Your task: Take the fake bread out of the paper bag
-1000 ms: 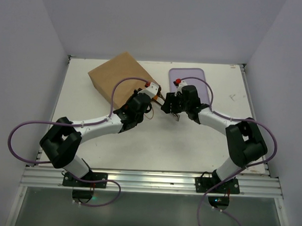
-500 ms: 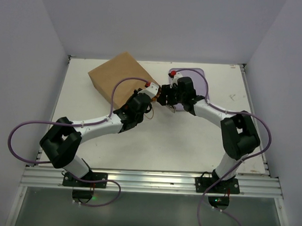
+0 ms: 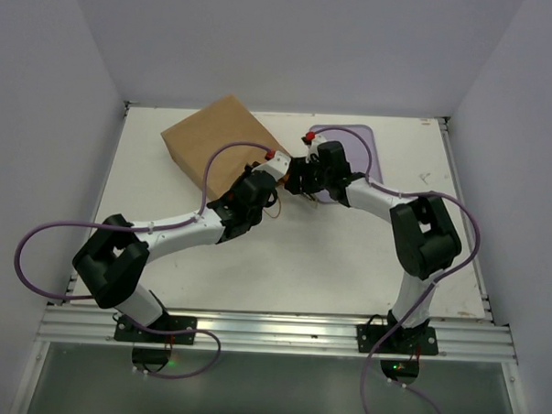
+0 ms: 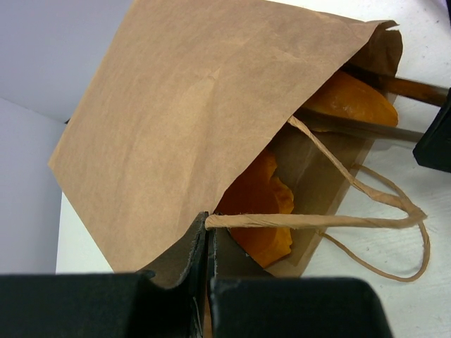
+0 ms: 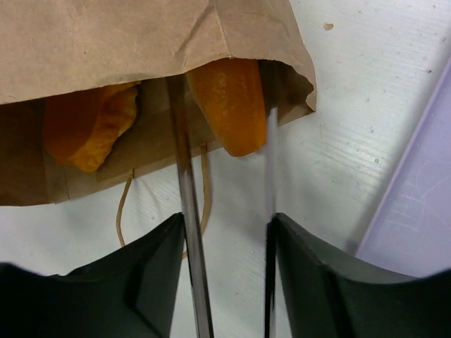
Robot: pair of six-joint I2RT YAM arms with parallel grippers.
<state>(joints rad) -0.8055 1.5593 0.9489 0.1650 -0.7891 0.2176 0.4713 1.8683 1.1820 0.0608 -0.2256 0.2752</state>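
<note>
Both arms reach from the table's near edge to the mouth of the paper bag (image 3: 219, 136), which opens toward the right. At the near corner of that mouth the left gripper (image 4: 208, 236) has its jaws pressed together on the bag's upper sheet, where a cord handle (image 4: 317, 222) comes out. The upper sheet stands off the lower one, so the mouth gapes. The handle's loop trails out of the mouth onto the table (image 4: 366, 310). Just outside the mouth, on the bag's right, the right gripper (image 5: 227, 222) clamps a pair of metal tongs (image 5: 184, 190), each black finger against the outer side of one tong arm. The two arms of the tongs run into the mouth and pass close along both flanks of one loaf of the fake bread (image 5: 229, 91); whether they pinch it cannot be told. That loaf's rounded end shows past the edge of the upper sheet. A second, lumpier orange piece (image 5: 84, 127) lies in the mouth on the lower sheet, on the side nearer the left gripper. Past the mouth the rest of the bag lies flat toward the table's far left. A lavender tray (image 5: 416, 211) lies to the right of the bag's mouth, apart from it
</note>
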